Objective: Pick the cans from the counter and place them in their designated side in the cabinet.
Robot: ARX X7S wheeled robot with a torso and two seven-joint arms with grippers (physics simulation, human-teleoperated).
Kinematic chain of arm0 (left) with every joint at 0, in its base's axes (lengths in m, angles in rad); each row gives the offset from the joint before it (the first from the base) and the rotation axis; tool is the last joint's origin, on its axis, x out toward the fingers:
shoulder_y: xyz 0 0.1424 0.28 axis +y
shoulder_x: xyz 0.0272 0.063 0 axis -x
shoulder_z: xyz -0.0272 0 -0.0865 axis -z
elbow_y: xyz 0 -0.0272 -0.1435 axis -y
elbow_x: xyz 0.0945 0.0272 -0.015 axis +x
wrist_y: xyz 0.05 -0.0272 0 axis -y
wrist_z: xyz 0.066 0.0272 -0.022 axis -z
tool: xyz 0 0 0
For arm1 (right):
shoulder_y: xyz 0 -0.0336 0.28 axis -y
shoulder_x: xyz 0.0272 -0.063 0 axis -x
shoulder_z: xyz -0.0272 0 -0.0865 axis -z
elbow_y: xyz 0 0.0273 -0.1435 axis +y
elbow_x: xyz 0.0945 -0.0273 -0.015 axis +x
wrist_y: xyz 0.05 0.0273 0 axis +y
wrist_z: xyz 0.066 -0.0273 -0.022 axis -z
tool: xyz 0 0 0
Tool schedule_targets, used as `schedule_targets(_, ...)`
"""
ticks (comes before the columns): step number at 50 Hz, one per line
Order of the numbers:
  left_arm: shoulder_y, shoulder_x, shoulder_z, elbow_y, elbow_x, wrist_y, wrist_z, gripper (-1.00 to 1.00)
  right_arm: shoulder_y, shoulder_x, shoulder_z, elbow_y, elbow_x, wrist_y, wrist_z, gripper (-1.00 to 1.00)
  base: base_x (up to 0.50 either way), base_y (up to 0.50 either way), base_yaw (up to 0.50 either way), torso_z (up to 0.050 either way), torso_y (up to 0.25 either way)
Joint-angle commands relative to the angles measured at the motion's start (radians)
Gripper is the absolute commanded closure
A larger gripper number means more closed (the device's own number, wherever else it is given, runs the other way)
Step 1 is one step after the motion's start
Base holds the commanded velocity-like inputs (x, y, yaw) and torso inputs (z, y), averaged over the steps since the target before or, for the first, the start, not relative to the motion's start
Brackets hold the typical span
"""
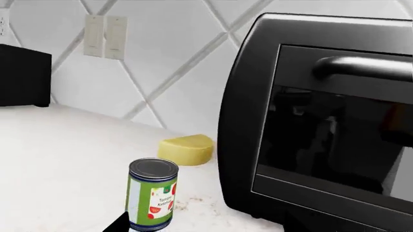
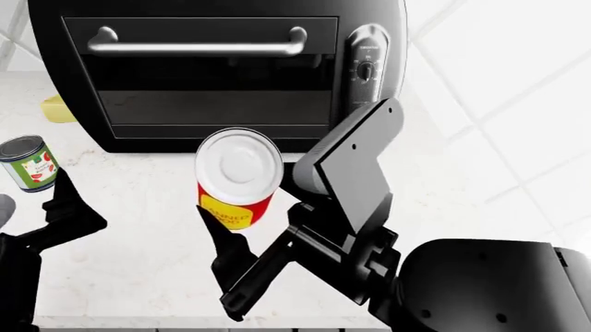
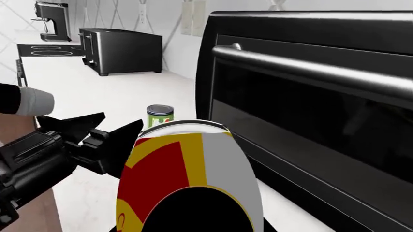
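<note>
The red can with a yellow label [image 2: 238, 173] is held above the counter [image 2: 138, 235] in front of the oven, with my right gripper [image 2: 242, 216] shut on it. It fills the lower middle of the right wrist view [image 3: 187, 179]. The green-labelled can [image 1: 152, 193] stands upright on the counter [image 1: 58, 159] and also shows at the head view's left [image 2: 28, 162]. My left gripper [image 2: 57, 200] is open just short of the green can, one fingertip [image 1: 119, 224] beside its base. The right wrist view shows its spread fingers [image 3: 71, 126] before the green can [image 3: 160, 116]. The cabinet is out of view.
A large black toaster oven [image 2: 212, 76] stands at the back against the tiled wall. A yellow lump [image 1: 187, 149] lies beside it, behind the green can. A black toaster [image 3: 119, 48] and a coffee machine [image 3: 51, 19] stand further along the counter. Wall switches [image 1: 105, 36] are above.
</note>
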Motion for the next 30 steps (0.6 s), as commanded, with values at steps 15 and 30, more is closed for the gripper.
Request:
schedule_targets(15,-0.096,-0.091,0.111,-0.132,0.111,-0.052,-0.046,-1.0,-0.039,0.022,-0.009,-0.017,-0.039,-0.052,-0.043,1.0,0.0,0.0,0.0,0.0,0.0)
schedule_targets(30,-0.124,-0.085,0.133,-0.245,0.135,-0.007,-0.028,-1.0,-0.032,0.03,-0.03,-0.01,-0.027,-0.072,-0.041,1.0,0.0,0.0,0.0,0.0,0.001)
